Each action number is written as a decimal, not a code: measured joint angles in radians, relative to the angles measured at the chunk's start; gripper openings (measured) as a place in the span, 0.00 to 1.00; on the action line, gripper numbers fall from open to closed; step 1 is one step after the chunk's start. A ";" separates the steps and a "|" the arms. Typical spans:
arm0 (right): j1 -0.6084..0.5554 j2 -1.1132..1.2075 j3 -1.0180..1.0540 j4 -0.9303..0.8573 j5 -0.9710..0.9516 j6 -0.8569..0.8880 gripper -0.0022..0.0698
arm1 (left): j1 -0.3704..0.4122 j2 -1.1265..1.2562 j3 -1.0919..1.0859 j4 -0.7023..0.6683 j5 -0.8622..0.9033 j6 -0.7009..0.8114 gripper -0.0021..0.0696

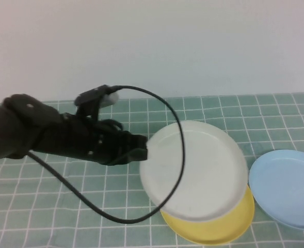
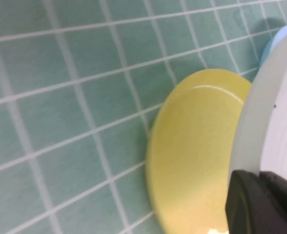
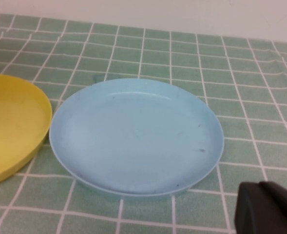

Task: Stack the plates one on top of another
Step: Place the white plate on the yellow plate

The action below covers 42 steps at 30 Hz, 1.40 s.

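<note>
- High view first: the left gripper [image 1: 144, 150] reaches in from the left, jaws clamped tight on the near-left rim of the white plate [image 1: 198, 168].
- That white plate is held up off the desk [image 1: 48, 206], tilted a touch, and it hangs over most of the yellow plate [image 1: 219, 227].
- The yellow plate lies flat on the green checked cloth at the front, only its front and right edge peeking out from under the white one.
- Over on the right, the light blue plate [image 1: 288, 186] sits flat on the desk by itself, just beside the other two, its left rim close to the white plate's right edge.
- A black cable [image 1: 180, 155] loops from the left arm [image 1: 38, 134] across the face of the white plate and back down over the desk.
- Left wrist view: the white plate's rim [image 2: 260, 122] runs right at the camera, a dark fingertip [image 2: 260, 204] pressed on it, with the yellow plate [image 2: 192, 156] below and clear air between them.
- Right wrist view: the right gripper [image 3: 267, 209] shows only as a dark tip in the corner; it is closed, with nothing in it.
- It hangs near the light blue plate [image 3: 136, 136], with the yellow plate's edge [image 3: 11, 126] just beside that.
</note>
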 joint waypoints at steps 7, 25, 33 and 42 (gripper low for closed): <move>0.000 0.000 0.000 0.000 0.000 0.000 0.03 | -0.068 0.111 -0.064 0.009 0.009 -0.059 0.04; 0.000 0.000 0.000 0.000 0.000 0.000 0.03 | -0.070 0.210 -0.080 0.020 0.001 -0.087 0.31; 0.000 0.000 0.000 0.000 0.000 0.000 0.03 | -0.070 0.210 -0.080 -0.029 -0.001 -0.090 0.41; 0.000 0.000 0.000 0.000 0.000 0.000 0.03 | -0.070 0.158 -0.080 -0.039 0.086 -0.087 0.05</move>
